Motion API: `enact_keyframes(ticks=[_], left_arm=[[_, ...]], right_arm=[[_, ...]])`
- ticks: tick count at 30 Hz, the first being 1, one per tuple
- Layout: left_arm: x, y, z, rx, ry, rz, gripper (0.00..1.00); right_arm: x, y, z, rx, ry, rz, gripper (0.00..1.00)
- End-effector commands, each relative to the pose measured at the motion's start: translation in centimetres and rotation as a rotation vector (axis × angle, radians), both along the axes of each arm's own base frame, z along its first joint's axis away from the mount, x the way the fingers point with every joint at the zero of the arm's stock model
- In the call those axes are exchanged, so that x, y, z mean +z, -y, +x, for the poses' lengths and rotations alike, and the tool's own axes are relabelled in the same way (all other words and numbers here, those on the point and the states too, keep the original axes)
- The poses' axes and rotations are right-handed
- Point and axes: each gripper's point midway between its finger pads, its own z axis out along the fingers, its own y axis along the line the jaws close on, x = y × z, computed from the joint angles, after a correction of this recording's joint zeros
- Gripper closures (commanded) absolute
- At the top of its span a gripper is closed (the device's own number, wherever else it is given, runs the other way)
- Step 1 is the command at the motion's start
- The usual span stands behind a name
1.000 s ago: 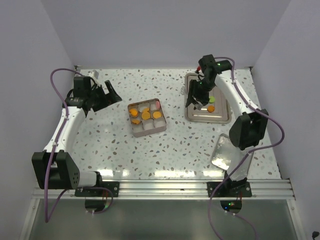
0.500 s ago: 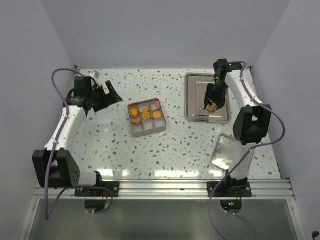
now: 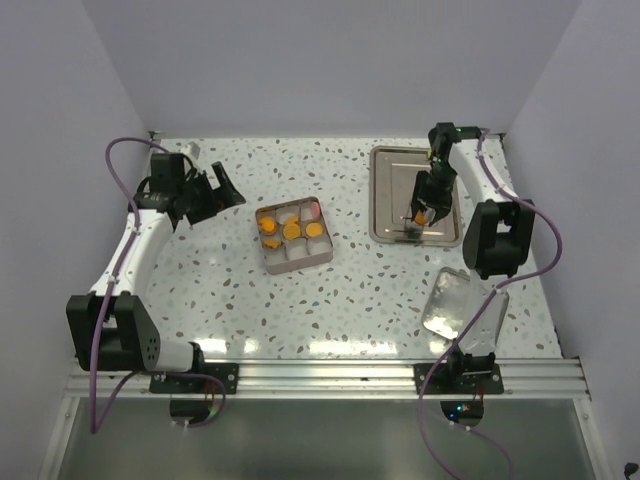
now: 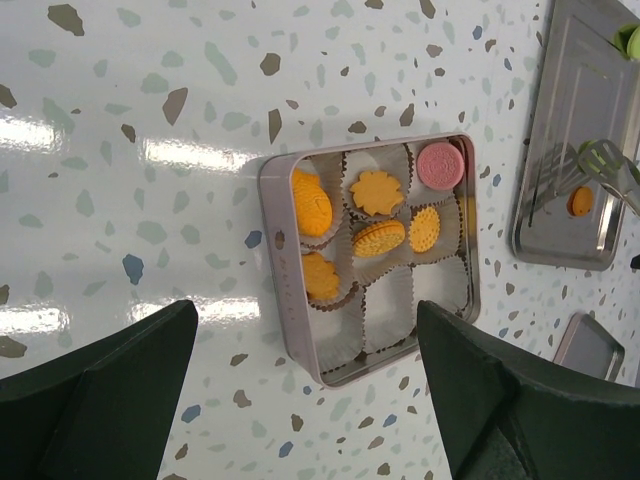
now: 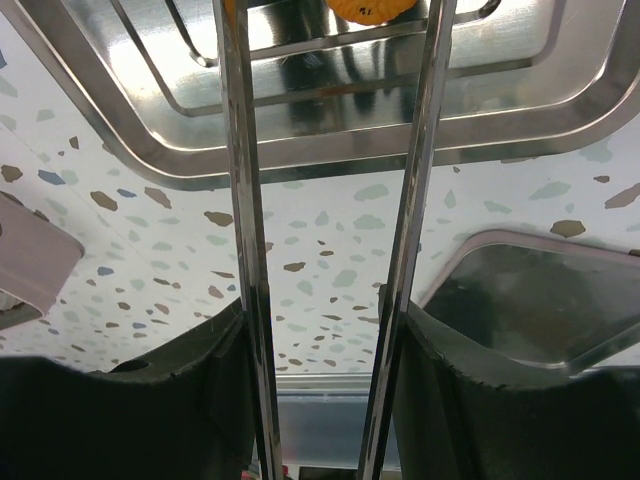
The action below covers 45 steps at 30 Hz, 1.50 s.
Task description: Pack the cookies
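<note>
A square tin with white paper cups holds several orange cookies and a pink one; its near cups are empty. My right gripper is shut on metal tongs over the near part of the steel tray. An orange cookie lies on the tray between the two tong arms, cut by the frame's top edge. It also shows in the left wrist view, with a green cookie at the tray's far end. My left gripper is open and empty, left of the tin.
The tin's lid lies on the table near the right arm's base, also in the right wrist view. White walls close in the speckled table on three sides. A metal rail runs along the near edge.
My right gripper has moved with the tongs from the tray's left side to its right near part, over the orange cookie. The left arm has not moved.
</note>
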Motion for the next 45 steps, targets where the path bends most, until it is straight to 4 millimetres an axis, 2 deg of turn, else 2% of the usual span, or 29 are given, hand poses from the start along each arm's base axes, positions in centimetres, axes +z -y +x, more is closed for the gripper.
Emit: enact_keyframes(ticks=[1,14,23,33,38,41,44,45], left_arm=[[0.9,-0.2,1.2,-0.012,0.053,0.021,0.04],[0.9,-0.2,1.0,-0.012,0.051,0.028,0.04],[1.2,-0.2,0.9,-0.012,0.057,0.025,0.04],[1.6,-0.2,0.5,-0.013,0.064,0.029,0.04],[1.8,-0.2,0.5,-0.010,0.068,0.026,0.03],[1.7,-0.1,0.5,-0.014,0.064,0.022,0.04],[1.7,-0.2,0.7,-0.013,0.067,0.022,0.04],[1.8,-0.1,0.7,-0.016,0.066,0.021,0.04]], right_arm=[[0.6,-0.2,-0.5,0.026,-0.018,0.007,0.50],[-0.6,-0.3,-1.6,0.029,-0.063,0.028,0.51],[-0.7,-0.4,-1.2,0.014,-0.052,0.056,0.52],[-0.6,-0.4,-0.7,0.012,-0.042,0.062,0.62],[2.6,-1.0,0.3,0.031,0.045,0.057,0.65],[5.1,-3.0,0.2,0.073,0.092,0.078,0.65],[7.7,-6.5,-0.8,0.120,0.139,0.137,0.66],[8.3,-8.8,-1.5,0.164,0.152,0.160,0.66]])
